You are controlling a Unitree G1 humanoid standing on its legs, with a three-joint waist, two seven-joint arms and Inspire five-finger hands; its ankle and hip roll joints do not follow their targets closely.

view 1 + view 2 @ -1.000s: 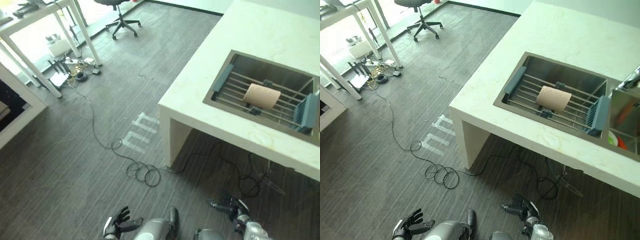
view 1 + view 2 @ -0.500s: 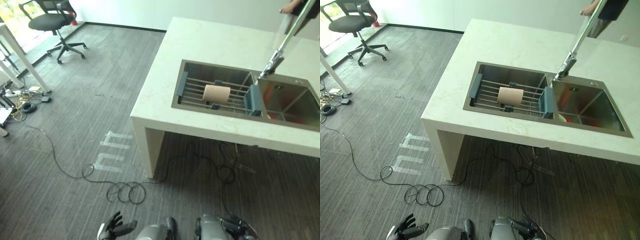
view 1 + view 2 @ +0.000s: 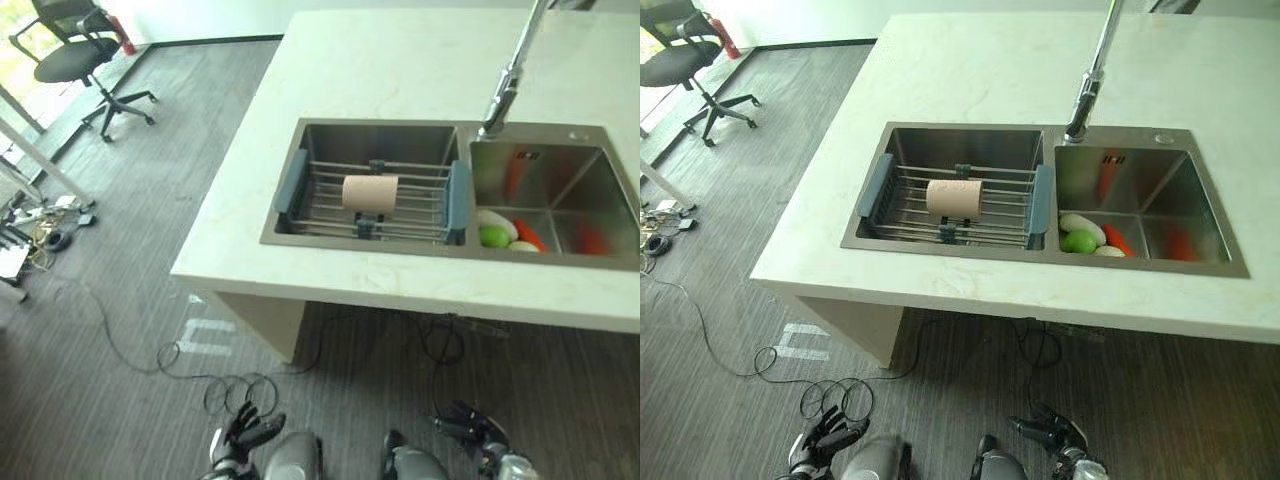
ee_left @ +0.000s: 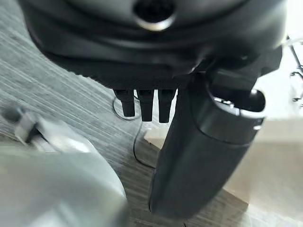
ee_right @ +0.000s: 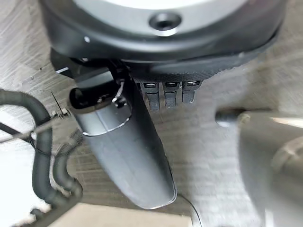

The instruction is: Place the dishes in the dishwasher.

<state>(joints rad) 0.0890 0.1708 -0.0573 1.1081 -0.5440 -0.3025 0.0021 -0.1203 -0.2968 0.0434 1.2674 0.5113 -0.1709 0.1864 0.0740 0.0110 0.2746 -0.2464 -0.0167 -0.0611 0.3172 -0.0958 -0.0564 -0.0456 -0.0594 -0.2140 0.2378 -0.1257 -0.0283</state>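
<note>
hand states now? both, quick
Left hand: open, fingers spread, holding nothing, low above the floor.
Right hand: open, fingers relaxed, holding nothing.

tan cup (image 3: 369,191) | on its side | on sink rack (image 3: 400,213)

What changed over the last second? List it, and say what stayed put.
The head camera swung toward the counter, so the sink now sits central and its right basin with the vegetables has come into view. That is camera motion, not moving objects. The cup lies on the rack as before. The left hand and right hand stayed low, open and empty.
</note>
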